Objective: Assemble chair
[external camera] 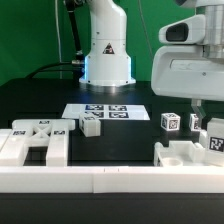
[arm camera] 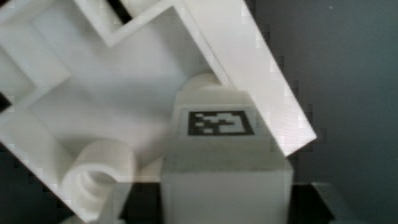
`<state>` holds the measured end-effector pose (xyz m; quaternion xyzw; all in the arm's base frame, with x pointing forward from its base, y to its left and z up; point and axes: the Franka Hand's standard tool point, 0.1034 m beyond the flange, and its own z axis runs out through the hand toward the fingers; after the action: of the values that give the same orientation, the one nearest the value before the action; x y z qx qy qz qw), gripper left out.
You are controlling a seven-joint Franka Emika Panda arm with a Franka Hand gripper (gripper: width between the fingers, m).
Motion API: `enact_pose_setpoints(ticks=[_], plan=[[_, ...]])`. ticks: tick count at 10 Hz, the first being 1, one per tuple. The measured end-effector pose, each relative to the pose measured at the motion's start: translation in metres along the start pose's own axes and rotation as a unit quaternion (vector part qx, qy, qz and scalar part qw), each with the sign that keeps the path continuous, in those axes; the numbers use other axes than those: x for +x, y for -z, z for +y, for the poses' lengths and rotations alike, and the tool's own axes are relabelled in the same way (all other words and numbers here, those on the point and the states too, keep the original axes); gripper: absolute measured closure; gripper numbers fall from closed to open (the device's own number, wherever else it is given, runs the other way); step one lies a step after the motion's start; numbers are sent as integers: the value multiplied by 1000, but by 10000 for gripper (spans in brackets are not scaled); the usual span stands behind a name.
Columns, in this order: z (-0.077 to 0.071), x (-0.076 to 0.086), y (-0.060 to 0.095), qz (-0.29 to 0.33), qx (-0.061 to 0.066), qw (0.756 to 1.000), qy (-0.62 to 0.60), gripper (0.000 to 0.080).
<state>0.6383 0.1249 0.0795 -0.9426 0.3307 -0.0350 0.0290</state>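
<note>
The chair [external camera: 30, 135] is seen unassembled, its white parts spread over the black table [external camera: 150, 98] betw. the marker board [external camera: 105, 112] and the long white border wall [external camera: 110, 182]. Toward the ext. view's left, a big flat piece [external camera: 45, 148] w/ open slots is laid just behind the wall. A small block [external camera: 91, 125] is set just beside it, near the board's front edge. Toward the ext. view's right, a tagged cube [external camera: 170, 122] is stood on the table w/ a second tagged part [external camera: 193, 123] close by. A low notched piece [external camera: 185, 152] is laid by the wall there, w/ a third tagged part [external camera: 215, 140] at its far side. The gripper [external camera: 199, 108] is positioned low over that right-hand group, approx. above the second tagged part. The arm's base [external camera: 106, 55] is seen behind the board. The jaws are clenched on a tagged block. In the wrist view the tagged block [arm camera: 222, 150] is shown upright at centre, close to the camera, tag toward it. Behind it a large white panel [arm camera: 160, 60] w/ cut-outs is seen tilted, and a round peg [arm camera: 98, 178] is seen beside the block's base.
</note>
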Motion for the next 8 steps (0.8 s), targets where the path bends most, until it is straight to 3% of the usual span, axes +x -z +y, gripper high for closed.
enact_pose_setpoints(ticks=[3,8], plan=[[2,0,-1,-4,11,986,-165,509],[2,-1,-1,-11,14,949,-316,509]])
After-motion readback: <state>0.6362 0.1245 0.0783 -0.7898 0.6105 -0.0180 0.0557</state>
